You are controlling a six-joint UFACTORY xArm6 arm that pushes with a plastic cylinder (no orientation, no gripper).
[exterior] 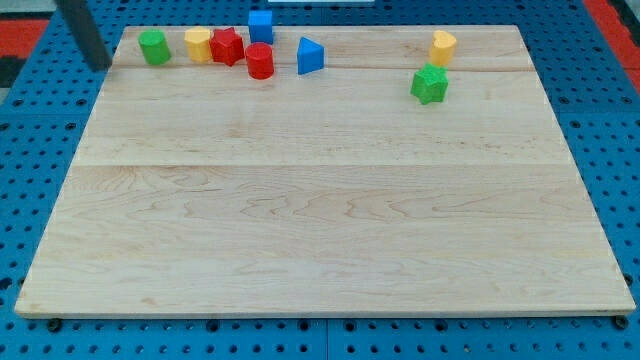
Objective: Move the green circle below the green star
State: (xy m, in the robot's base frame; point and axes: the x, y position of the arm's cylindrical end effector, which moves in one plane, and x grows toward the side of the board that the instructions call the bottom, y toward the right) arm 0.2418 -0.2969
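Observation:
The green circle (153, 46) is a short green cylinder at the board's top left corner. The green star (430, 84) lies far to the view's right, near the top edge. My tip (100, 66) is the lower end of the dark rod at the view's top left, just off the board's left edge. It stands left of and slightly below the green circle, a short gap apart from it.
A yellow block (198, 44), a red star (228, 46), a red cylinder (260, 61), a blue cube (261, 25) and a blue triangle (310, 55) cluster right of the green circle. A yellow block (443, 46) sits above the green star. The wooden board (320, 200) rests on a blue pegboard.

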